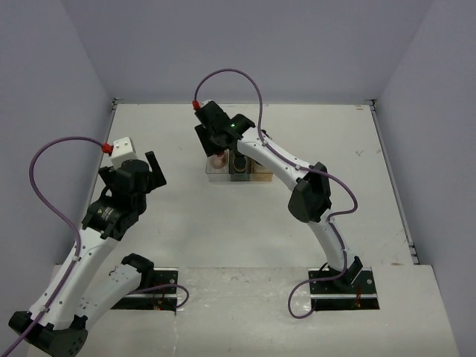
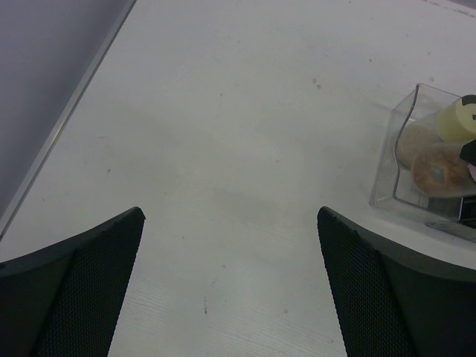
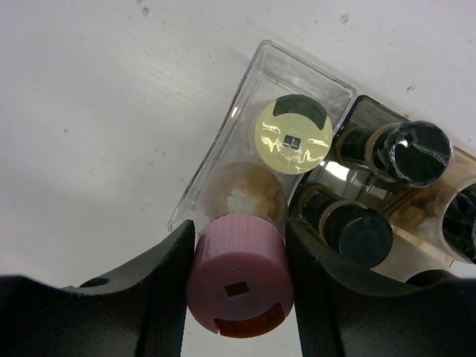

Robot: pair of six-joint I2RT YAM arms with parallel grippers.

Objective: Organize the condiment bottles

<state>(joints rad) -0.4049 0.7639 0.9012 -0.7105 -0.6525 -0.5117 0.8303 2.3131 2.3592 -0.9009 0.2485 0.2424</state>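
Note:
My right gripper (image 3: 239,239) is shut on the pink-capped bottle (image 3: 239,279), one finger on each side of its cap. The bottle's pale brown body leans into the clear end compartment of the tray (image 3: 216,160), beside the yellow-green-capped bottle (image 3: 293,134). Whether it rests on the compartment floor I cannot tell. Black-capped bottles (image 3: 413,152) (image 3: 355,230) stand in the neighbouring compartment. From above, the right gripper (image 1: 217,149) hangs over the tray (image 1: 238,177). My left gripper (image 2: 229,216) is open over bare table, left of the tray (image 2: 394,149).
The tray sits at the back middle of the white table (image 1: 186,223). Grey walls close the left, back and right sides. The right arm (image 1: 309,193) stretches from its base across the table's right half towards the tray.

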